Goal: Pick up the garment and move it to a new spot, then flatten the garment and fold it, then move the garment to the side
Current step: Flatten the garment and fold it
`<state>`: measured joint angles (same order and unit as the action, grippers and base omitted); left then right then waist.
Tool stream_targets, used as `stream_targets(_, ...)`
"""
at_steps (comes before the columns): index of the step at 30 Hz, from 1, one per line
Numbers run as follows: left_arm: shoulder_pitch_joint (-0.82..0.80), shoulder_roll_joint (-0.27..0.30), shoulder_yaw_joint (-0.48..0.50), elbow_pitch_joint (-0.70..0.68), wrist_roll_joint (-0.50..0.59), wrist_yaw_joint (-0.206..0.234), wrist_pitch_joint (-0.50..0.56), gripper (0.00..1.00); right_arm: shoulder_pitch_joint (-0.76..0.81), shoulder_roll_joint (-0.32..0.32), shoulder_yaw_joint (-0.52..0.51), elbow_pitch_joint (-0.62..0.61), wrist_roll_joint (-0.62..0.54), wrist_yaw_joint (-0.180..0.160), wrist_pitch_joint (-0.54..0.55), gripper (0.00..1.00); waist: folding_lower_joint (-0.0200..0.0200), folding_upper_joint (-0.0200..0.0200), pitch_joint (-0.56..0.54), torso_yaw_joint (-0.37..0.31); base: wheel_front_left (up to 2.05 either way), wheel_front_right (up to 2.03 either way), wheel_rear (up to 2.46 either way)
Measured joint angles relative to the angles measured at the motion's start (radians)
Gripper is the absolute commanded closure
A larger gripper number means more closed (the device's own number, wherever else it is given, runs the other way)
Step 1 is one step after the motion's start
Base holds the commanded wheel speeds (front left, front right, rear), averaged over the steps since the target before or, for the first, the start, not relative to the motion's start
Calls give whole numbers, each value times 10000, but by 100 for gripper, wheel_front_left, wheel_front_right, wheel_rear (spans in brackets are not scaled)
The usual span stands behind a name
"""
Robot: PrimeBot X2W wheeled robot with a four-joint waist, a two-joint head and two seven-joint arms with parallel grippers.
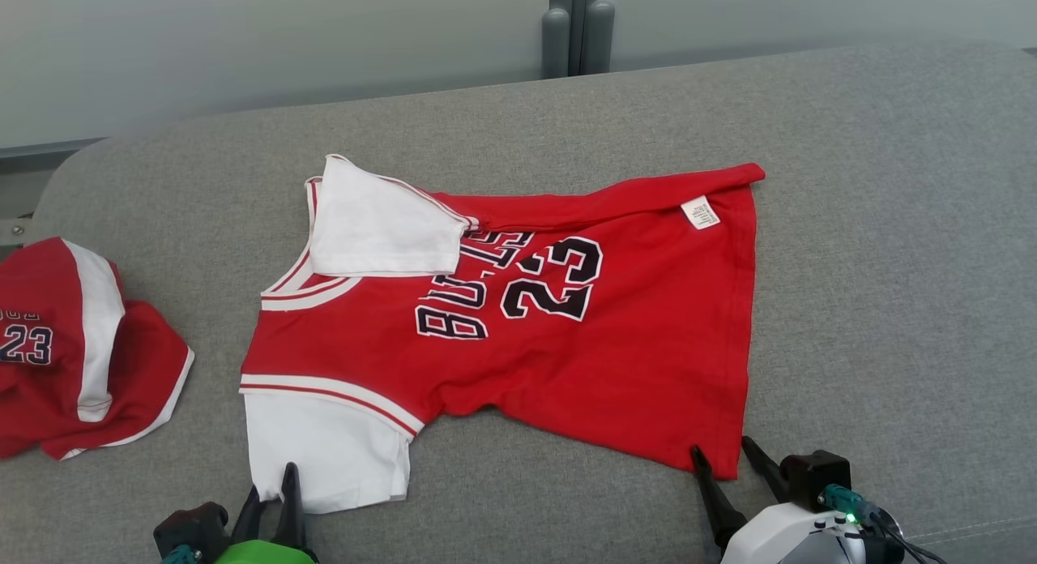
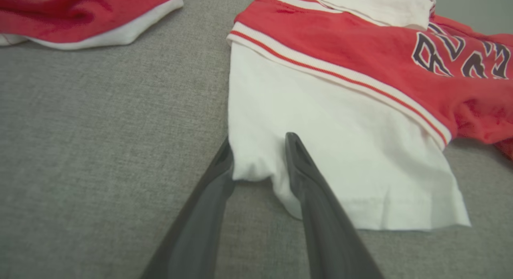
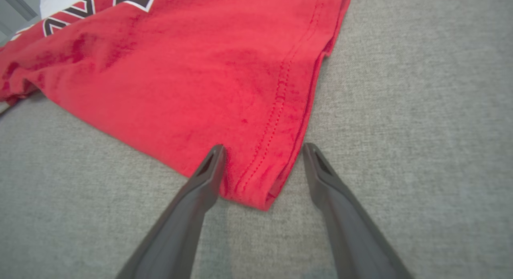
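The garment (image 1: 616,361) is a red jersey with white sleeves and "23" on it, lying spread on the grey cushion. One white sleeve (image 1: 324,450) points toward me, and the other is folded over the chest. My left gripper (image 2: 259,138) straddles the near sleeve's corner (image 2: 256,162). Its jaws are narrowed but a gap remains, and bunched white cloth touches both fingers. My right gripper (image 3: 263,146) stands wide open around the red hem corner (image 3: 260,178), also seen at the jersey's near right (image 1: 719,444).
A second red and white garment (image 1: 81,345) lies crumpled at the left edge of the cushion (image 1: 891,264), and its white-trimmed edge (image 2: 80,14) appears in the left wrist view. A grey wall with a post (image 1: 575,29) stands behind the cushion.
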<state>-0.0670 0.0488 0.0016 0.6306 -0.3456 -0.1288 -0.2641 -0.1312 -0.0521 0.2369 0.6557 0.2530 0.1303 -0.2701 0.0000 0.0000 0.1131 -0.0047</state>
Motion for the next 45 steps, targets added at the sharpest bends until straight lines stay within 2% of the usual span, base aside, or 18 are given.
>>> stream_targets(2, 33, 0, -79, -140, -96, 0, 0, 53, 24, -2, -2, -12, 0, 0, 0, 0, 0, 0, -25, 16, 0, 0, 0)
stream_targets(5, 134, 0, -161, -282, -173, 0, 0, 58, 35, -4, -2, -15, 4, 0, 17, 0, 0, 0, -66, 42, 0, 0, 0)
stream_targets(7, 167, 0, -192, -305, -192, 0, 0, 67, 43, -2, 0, -15, 8, 0, 19, 0, 0, 0, -94, 54, 0, 0, 0)
stream_targets(8, 171, 0, -205, -316, -207, 0, 0, 76, 46, -2, 2, -13, 10, 0, 38, 0, 0, 0, -110, 56, 0, 0, 0)
stream_targets(9, 186, 0, -213, -326, -244, 0, 0, 76, 50, -2, 4, -13, 25, 0, 42, 0, 0, 0, -127, 57, 0, 0, 0)
stream_targets(11, 250, 6, -238, -351, -280, 0, 0, 100, 60, -2, 12, -13, 61, 0, 42, 0, 0, 0, -157, 58, 0, 0, 0)
stream_targets(20, 465, 54, -443, -583, -305, 0, 0, 100, 146, -4, 146, 194, 242, 0, 31, 0, 0, 0, -259, 136, 0, 0, 0)
stream_targets(21, 466, 65, -489, -604, -305, 0, 0, 100, 146, -8, 198, 268, 270, 0, 31, 59, 0, 0, -276, 143, 0, 0, 0)
stream_targets(22, 466, 77, -523, -650, -303, 0, 0, 100, 142, -17, 251, 349, 314, -2, 27, 100, 0, 0, -299, 150, 0, 0, 0)
stream_targets(28, 568, 138, -650, -830, -276, 0, 0, 100, 118, 21, 217, 345, 499, 6, 44, 100, 0, 0, -497, 142, 0, 0, 0)
stream_targets(36, 171, 345, -1005, -2146, -330, 0, 0, 100, -22, -56, -646, -1808, 401, 4, 59, 100, 0, 0, -859, 61, 0, 0, 0)
stream_targets(39, -139, 464, -1139, -2554, -326, 0, 0, 100, -370, -217, -650, -2140, 385, 4, 61, 100, 0, 0, -948, 23, 0, 0, 0)
stream_targets(45, -1603, 1252, -1657, -2995, -301, 0, 0, 100, -2235, -922, -414, -2458, 359, 6, 59, 100, 0, 0, -1103, -150, 0, 0, 0)
